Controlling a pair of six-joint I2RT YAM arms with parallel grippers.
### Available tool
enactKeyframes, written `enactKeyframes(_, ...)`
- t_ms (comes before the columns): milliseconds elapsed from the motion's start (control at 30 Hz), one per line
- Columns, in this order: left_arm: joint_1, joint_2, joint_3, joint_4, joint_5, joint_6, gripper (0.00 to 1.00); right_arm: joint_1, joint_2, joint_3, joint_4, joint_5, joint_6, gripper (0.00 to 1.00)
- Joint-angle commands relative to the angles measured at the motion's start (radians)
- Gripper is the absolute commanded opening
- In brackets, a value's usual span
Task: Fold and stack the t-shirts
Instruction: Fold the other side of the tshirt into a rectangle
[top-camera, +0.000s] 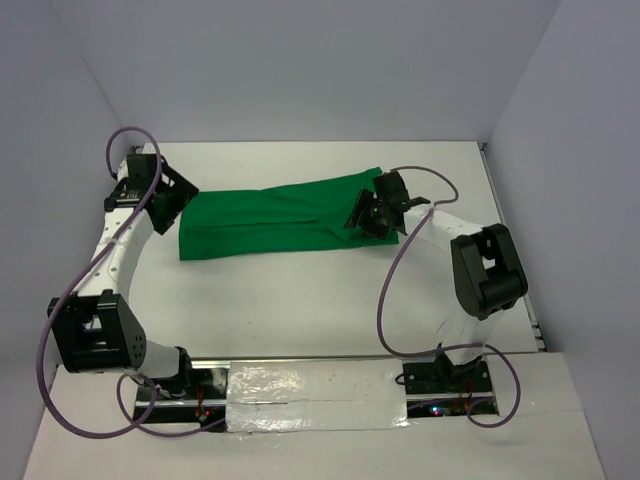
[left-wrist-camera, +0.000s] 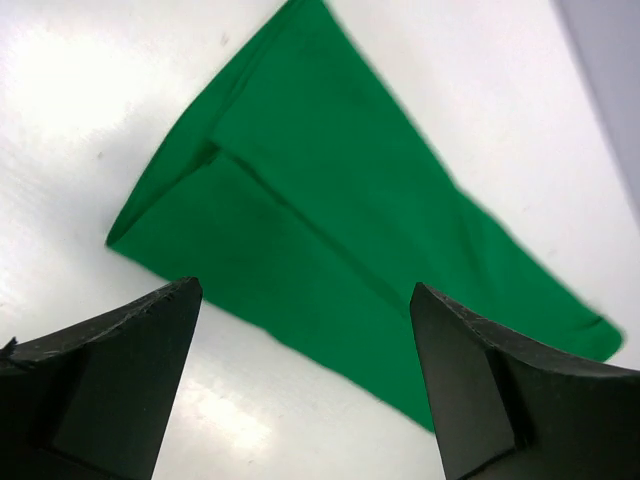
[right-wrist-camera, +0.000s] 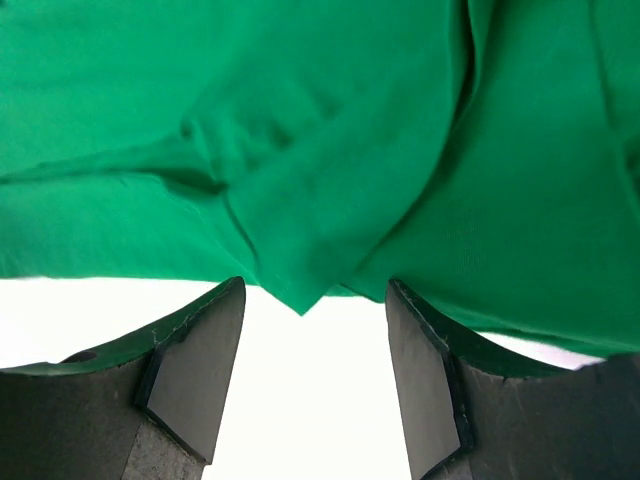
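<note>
The bright green t-shirt (top-camera: 280, 218) lies on the white table, folded lengthwise into a long band running left to right. My left gripper (top-camera: 172, 205) is open and empty at the shirt's left end; in the left wrist view the t-shirt (left-wrist-camera: 330, 210) spreads beyond the gripper (left-wrist-camera: 305, 290), whose fingers hold nothing. My right gripper (top-camera: 372, 215) is open at the shirt's right end. In the right wrist view a folded corner of the t-shirt (right-wrist-camera: 300, 180) points down between the open fingers of the gripper (right-wrist-camera: 315, 290), not gripped.
Grey walls close the table on the left, back and right. A taped strip (top-camera: 315, 395) runs along the near edge between the arm bases. Purple cables (top-camera: 395, 280) loop beside each arm.
</note>
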Motion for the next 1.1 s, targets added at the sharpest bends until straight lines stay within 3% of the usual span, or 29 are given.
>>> enactKeyframes(0,-0.021,-0.003,-0.076,-0.040,-0.011,0.032,0.99,0.000,0.006,-0.023,0.078,-0.041,0.028,0.65)
enactKeyframes(200,-0.028,-0.024,-0.101,-0.053,-0.019,0.041,0.99,0.000,0.072,0.034,0.072,-0.025,0.036,0.61)
enactKeyframes(567,-0.031,-0.012,-0.096,-0.062,-0.022,0.049,0.99,-0.002,0.127,0.095,0.077,-0.030,0.062,0.37)
enactKeyframes(700,-0.031,-0.015,-0.104,-0.059,-0.019,0.049,0.99,0.000,0.120,0.090,0.077,-0.027,0.066,0.15)
enactKeyframes(833,-0.031,-0.015,-0.104,-0.057,-0.019,0.049,0.99,0.000,0.098,0.071,0.081,-0.027,0.071,0.01)
enactKeyframes(1067,-0.031,-0.018,-0.107,-0.059,-0.019,0.049,0.99,0.001,0.069,0.063,0.081,-0.007,0.075,0.00)
